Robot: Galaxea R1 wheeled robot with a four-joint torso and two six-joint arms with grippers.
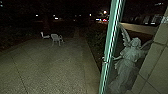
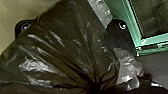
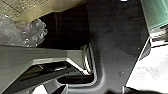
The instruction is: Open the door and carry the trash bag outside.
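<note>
The black trash bag (image 2: 72, 42) looms large in the left wrist view, its folds drawn together at my left gripper (image 2: 95, 86), which is shut on it. Crumpled clear plastic (image 2: 127, 67) shows beside the dark film. In the right wrist view there is also crumpled clear plastic (image 3: 31, 33), near the jointed bar. The door's green frame (image 1: 110, 47) stands upright right of centre in the head view, with a handle-like fitting partway down. Green framing (image 2: 132, 25) around a dark pane shows in the left wrist view.
A pale winged statue (image 1: 128, 60) stands right of the green frame, beside a tiled wall (image 1: 155, 65). Paving (image 1: 50, 67) stretches ahead and left, with pale chairs (image 1: 56, 38) farther out. Dark shrubs (image 1: 96, 41) border the paving.
</note>
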